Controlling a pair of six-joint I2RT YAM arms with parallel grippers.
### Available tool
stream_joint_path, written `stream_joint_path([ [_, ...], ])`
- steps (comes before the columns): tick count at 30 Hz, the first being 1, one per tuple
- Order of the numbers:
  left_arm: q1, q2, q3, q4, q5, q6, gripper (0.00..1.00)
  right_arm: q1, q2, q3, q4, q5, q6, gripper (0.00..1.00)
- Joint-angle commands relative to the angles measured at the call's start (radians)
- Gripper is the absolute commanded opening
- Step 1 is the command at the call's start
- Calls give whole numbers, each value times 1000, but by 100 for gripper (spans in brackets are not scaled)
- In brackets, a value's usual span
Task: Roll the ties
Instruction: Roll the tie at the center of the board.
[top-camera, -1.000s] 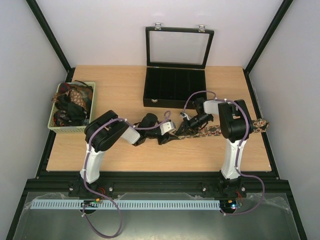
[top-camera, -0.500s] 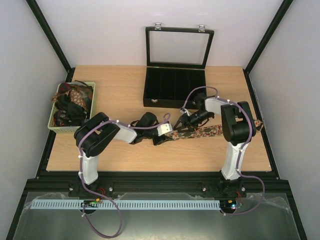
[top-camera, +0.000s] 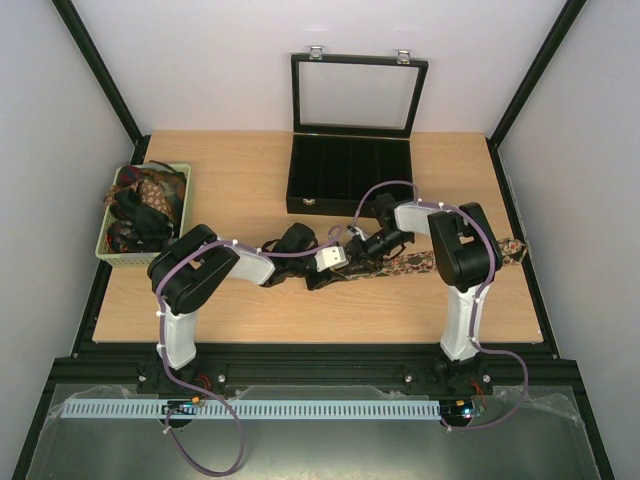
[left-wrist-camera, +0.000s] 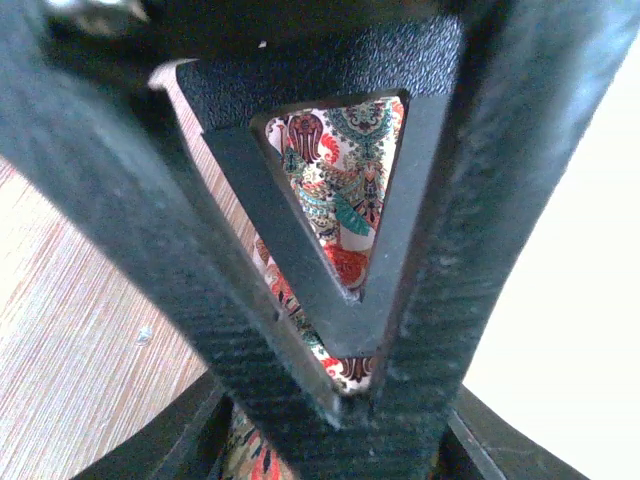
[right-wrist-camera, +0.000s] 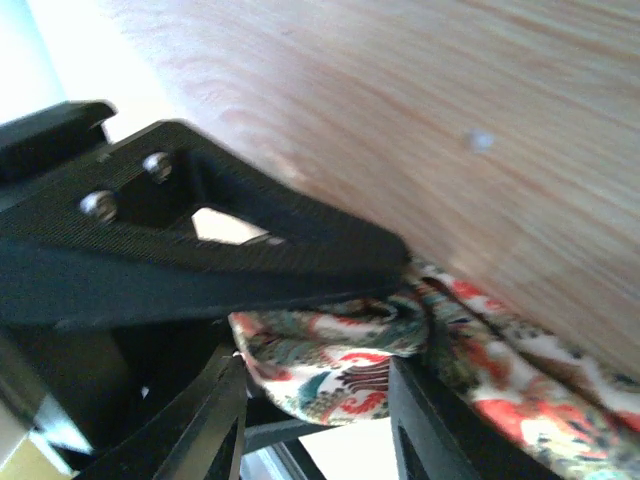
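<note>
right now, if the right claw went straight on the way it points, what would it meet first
The tie: its folded end lies between the fingers of the right claw. Just beyond is probably the left claw, though depth is unclear.

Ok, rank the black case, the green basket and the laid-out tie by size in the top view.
1. black case, lid open.
2. green basket.
3. tie: longer than the basket but far narrower, and partly hidden.
</note>
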Motion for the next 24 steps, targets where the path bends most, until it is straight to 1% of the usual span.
stream_joint_path([
  [1,3,44,-33,-207,-93,7,43,16,44,-19,35,81,24,34],
  [5,3,45,-33,-209,-96,12,43,17,57,-23,39,142,4,13],
  [8,4,50,-34,-212,-93,13,44,15,67,-31,29,170,-11,3],
  [9,7,50,-33,-210,-90,11,45,13,69,-34,27,178,-17,2],
  [12,27,43,-38,-192,-52,-4,55,1,72,-52,22,198,-27,1],
  [13,38,35,-43,-176,-36,-15,58,-4,73,-60,22,201,-30,1],
  [15,66,9,-72,-121,19,-39,62,-17,73,-72,24,206,-38,1],
  [19,91,-49,-148,40,98,-50,65,-50,95,-88,21,170,-48,1],
  [21,89,-47,-165,102,125,-52,66,-67,128,-76,-1,143,-65,1],
  [24,74,-14,-166,164,116,-69,66,-85,169,-45,-41,124,-96,2],
])
